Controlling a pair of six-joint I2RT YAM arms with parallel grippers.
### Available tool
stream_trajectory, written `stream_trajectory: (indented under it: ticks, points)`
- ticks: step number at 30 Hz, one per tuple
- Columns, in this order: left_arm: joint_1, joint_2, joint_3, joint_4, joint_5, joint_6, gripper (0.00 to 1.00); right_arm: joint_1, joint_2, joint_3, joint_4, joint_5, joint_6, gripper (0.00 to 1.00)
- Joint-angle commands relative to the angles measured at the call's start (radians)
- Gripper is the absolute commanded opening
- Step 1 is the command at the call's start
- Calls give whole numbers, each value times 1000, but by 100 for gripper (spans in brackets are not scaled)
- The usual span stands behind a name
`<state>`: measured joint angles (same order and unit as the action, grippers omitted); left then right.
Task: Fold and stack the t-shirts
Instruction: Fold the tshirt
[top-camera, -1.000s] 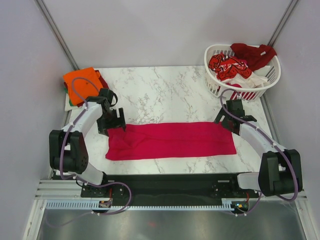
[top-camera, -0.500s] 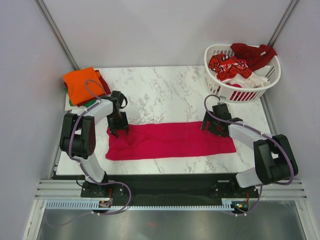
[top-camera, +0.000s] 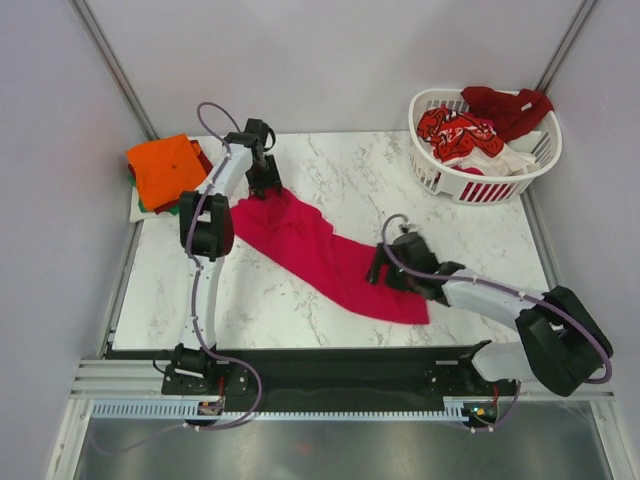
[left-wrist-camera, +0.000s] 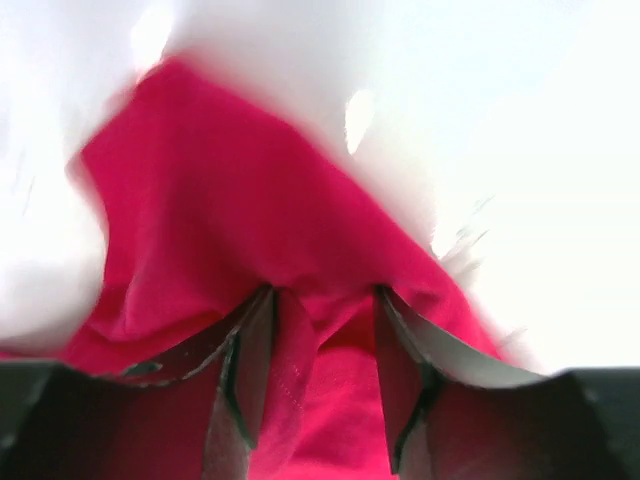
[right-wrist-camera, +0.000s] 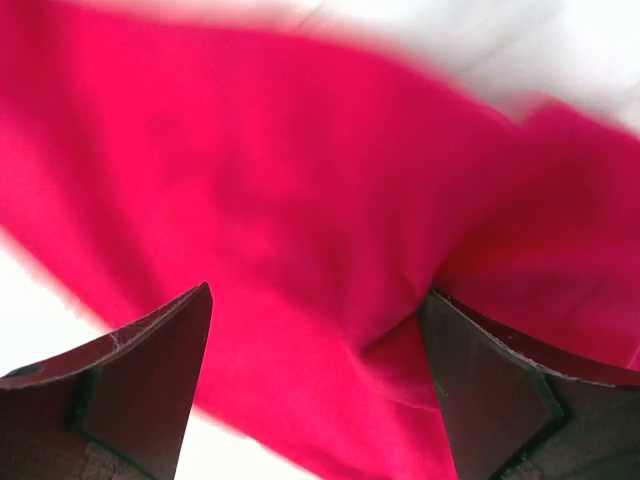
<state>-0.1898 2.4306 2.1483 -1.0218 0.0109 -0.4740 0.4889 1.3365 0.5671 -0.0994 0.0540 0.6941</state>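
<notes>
Two arms at the magenta t-shirt, diagonal on the counter: left end effector half open at its far end, right end effector spread open over it

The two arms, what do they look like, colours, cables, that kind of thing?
The left arm and right arm both have white link shells joined by chunky black joints. A thin lilac cable loops loosely along each. The left claw and right claw each have two flat, dark grey, wedge-shaped fingers. No markings are legible.
</notes>
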Motion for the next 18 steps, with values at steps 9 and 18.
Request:
stream_trajectory:
  ticks: [9, 18]
  points:
    - [-148, 154, 415, 486, 543, 134, 99, 717, 58, 318, -305, 114, 185, 98]
    - [-126, -283, 187, 485, 254, 163, 100, 522, -50, 548, -392, 365, -97, 98]
